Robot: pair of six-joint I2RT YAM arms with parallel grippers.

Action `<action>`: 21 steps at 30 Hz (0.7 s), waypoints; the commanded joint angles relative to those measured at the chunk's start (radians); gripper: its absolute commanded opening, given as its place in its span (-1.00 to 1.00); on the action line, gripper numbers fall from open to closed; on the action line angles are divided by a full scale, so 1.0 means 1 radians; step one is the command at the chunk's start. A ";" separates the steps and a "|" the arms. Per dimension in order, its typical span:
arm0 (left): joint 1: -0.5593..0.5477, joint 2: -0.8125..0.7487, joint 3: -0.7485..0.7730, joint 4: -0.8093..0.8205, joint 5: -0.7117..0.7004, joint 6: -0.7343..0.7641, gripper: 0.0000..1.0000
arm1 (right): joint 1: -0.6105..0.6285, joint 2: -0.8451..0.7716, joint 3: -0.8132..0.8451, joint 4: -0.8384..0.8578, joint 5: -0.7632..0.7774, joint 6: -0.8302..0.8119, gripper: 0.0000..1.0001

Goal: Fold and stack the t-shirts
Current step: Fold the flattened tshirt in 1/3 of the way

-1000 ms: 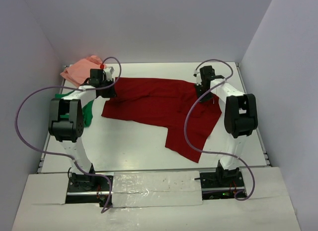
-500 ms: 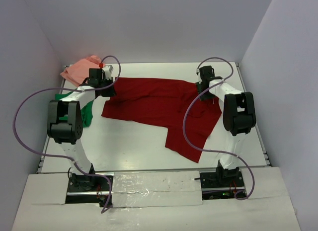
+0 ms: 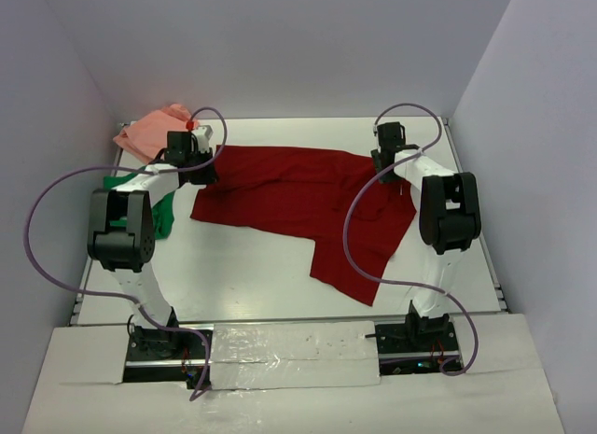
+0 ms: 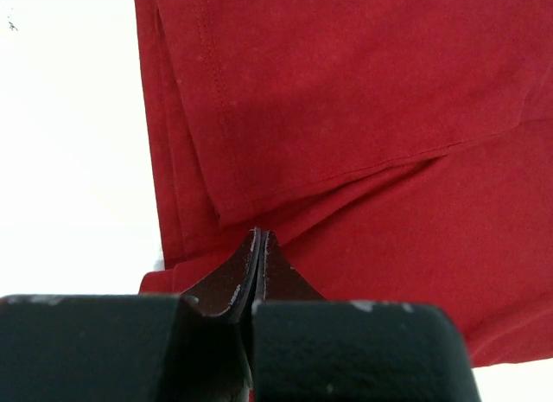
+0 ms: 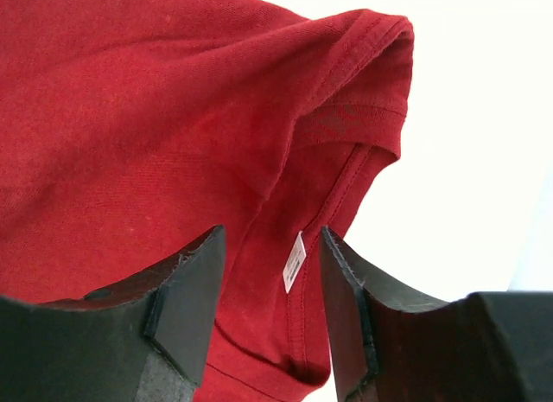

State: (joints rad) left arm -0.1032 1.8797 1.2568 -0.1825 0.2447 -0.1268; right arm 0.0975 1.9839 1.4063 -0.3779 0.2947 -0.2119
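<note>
— Where is the red shirt?
— Spread loosely, rumpled, across the far half of the table, reaching from one arm to the other.
— The left gripper?
— Pinched tight on a fold at the shirt's left edge.
— The right gripper?
— Jaws apart over the collar, the white label between them, gripping nothing.
— The others?
— The green shirt and the pink shirt lie at the table's left side.

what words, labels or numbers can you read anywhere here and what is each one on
No text can be read in any view.
The only candidate is a small white tag at a seam of the dark red t-shirt, seen in the right wrist view; any print on it is too small to read.
</note>
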 commanded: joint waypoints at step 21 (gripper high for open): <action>0.002 -0.105 -0.011 0.035 0.005 0.004 -1.00 | -0.068 0.156 0.244 -0.078 -0.175 0.040 -0.24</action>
State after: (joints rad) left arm -0.1032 1.8133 1.2415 -0.1741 0.2440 -0.1265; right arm 0.0387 2.1193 1.5909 -0.4191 0.1688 -0.1951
